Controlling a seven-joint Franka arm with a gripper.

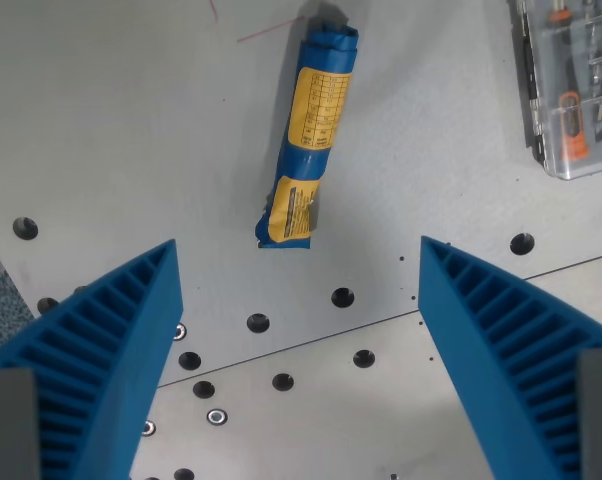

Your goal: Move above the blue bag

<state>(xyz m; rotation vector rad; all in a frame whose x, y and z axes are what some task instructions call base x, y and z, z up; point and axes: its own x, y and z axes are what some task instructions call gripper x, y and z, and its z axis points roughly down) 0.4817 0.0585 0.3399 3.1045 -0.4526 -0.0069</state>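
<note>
- The gripper (296,270) is spread wide, its 2 ribbed blue fingers (111,340) apart at the bottom of the wrist view, holding nothing.
- Between and just beyond the fingertips lies the blue bag (311,135), rolled up with yellow labels, flat on the grey perforated table (121,130).
- Beyond the bag toward the wrist view's right sits a clear bit case (576,85), well apart from it.

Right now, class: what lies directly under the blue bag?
The blue bag lies on the grey table, which has holes in it. A thin shadow edges the bag. Whatever surface or holes sit beneath it are covered.
</note>
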